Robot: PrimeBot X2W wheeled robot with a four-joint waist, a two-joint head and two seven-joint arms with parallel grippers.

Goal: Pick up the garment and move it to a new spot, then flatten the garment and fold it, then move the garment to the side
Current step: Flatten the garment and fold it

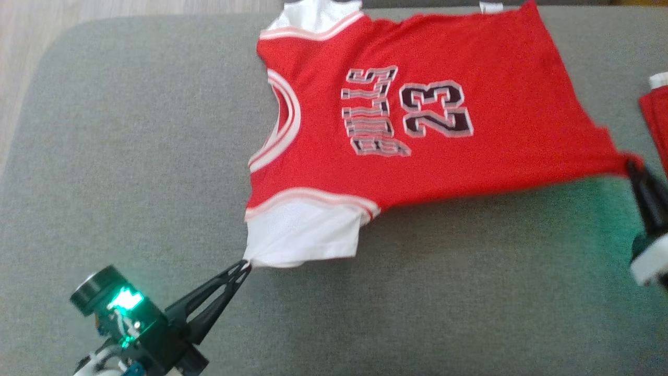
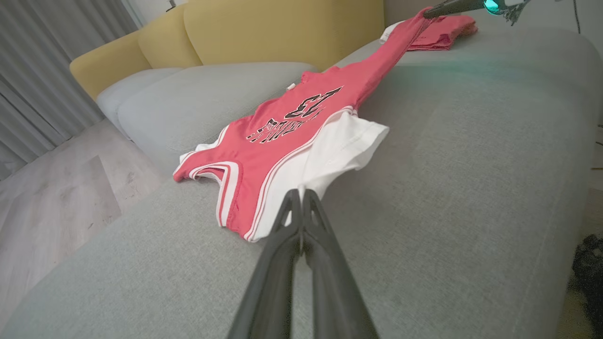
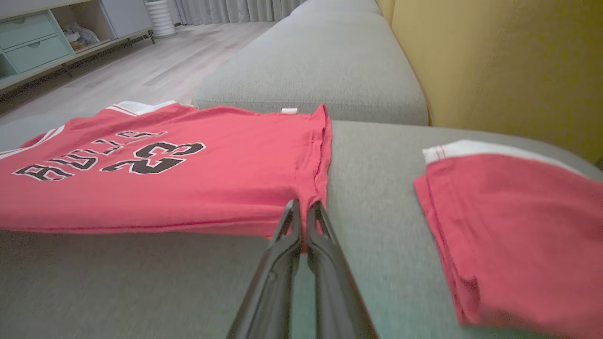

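We noted the grey sofa seat (image 1: 130, 183) as the broad surface under everything, with a yellow backrest (image 3: 509, 61) rising along one side and pale wood floor (image 2: 56, 188) beyond the cushion's edge. The garment (image 1: 469, 78), a red sleeveless-style jersey with white sleeves, black "23" and lettering, lay front-up across the far half of the seat. Its neck end pointed toward the robot's left and its hem toward the right. Its far white sleeve reached the cushion's far edge. The near edge was drawn into a taut line between the two grippers, and a shadow showed beneath it. In the left wrist view the hem corner rose off the cushion. A second red garment (image 3: 509, 226), folded, with a white band at its far end, rested on the seat just beyond the hem, apart from the jersey. The left gripper (image 1: 244, 266) was closed down to almost no gap, its long dark fingers pinching the tip of the near white sleeve. The right gripper (image 3: 304, 207) was likewise pressed together, clamping the near hem corner of the red cloth. A small white label (image 3: 289, 111) stuck out at the far end of the hem.
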